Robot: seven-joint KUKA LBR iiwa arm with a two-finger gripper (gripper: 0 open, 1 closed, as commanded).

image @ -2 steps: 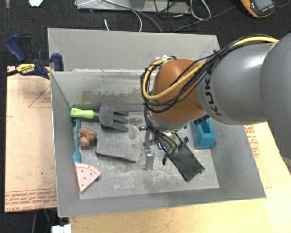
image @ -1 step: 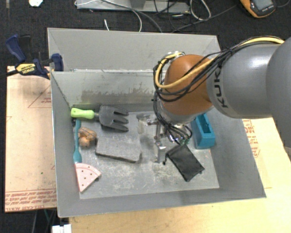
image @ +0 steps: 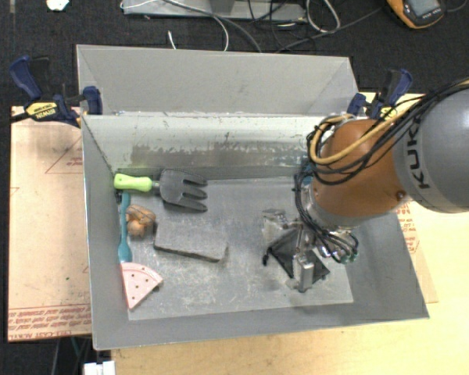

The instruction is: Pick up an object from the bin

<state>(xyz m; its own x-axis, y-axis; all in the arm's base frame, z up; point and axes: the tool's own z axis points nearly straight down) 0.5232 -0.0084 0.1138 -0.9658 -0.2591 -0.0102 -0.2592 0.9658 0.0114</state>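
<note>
Grey bin (image: 234, 209) floor, tool (image: 303, 270) low at right end, opening impossible to tell, nothing visibly lifted; pick not yet done.

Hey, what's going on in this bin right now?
A robot arm has reached in from the right, and its gripper is down near the floor of the grey bin, in the right part, right by a small black thing. Whether it has hold of anything cannot be told. Over on the left, apart from the gripper, lie a green-handled grey hand fork, a small brown lump, a flat grey slab and a pink wedge.
</note>
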